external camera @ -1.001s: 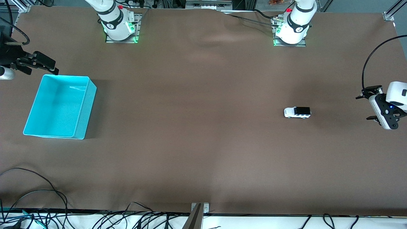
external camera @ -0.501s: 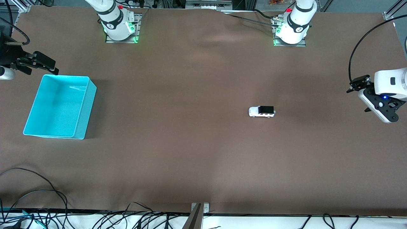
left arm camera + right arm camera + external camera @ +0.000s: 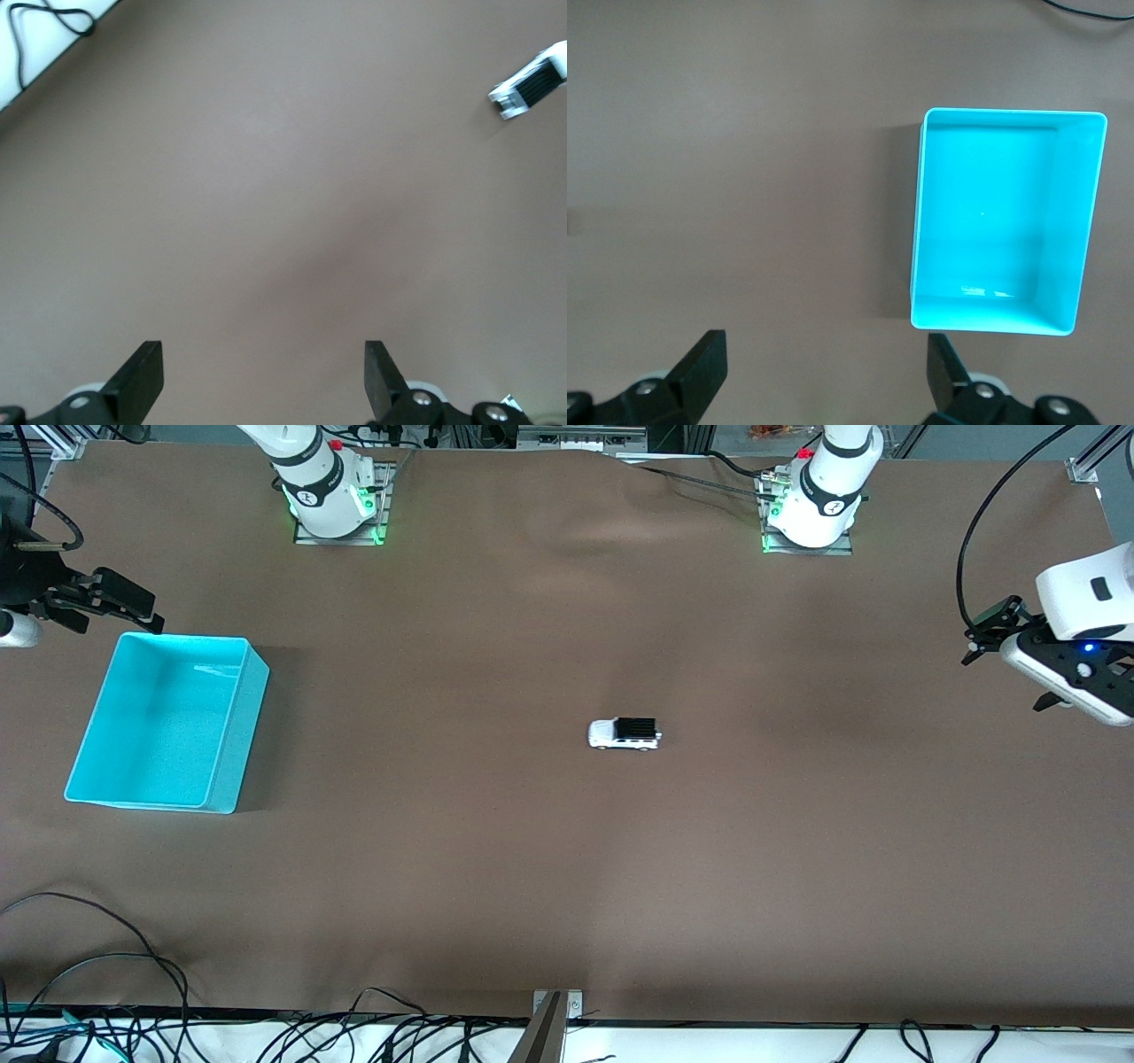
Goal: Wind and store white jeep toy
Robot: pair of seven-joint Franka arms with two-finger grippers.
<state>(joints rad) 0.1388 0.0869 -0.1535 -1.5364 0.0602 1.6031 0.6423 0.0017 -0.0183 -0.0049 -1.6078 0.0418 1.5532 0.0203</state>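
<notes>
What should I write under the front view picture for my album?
White jeep toy alone mid-table, turquoise bin waiting, left gripper and right gripper hovering open at the ends.

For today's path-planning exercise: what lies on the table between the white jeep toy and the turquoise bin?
Nothing: in the front view only bare brown table runs from the white jeep toy to the turquoise bin.

Illumination is even, overhead and moderately bright. The brown surface [image 3: 532, 850] shows soft, broad shading. The turquoise bin [image 3: 164, 722] casts a shadow toward 3 o'clock and carries a small glare streak on its floor. Focus is sharp in all views.
</notes>
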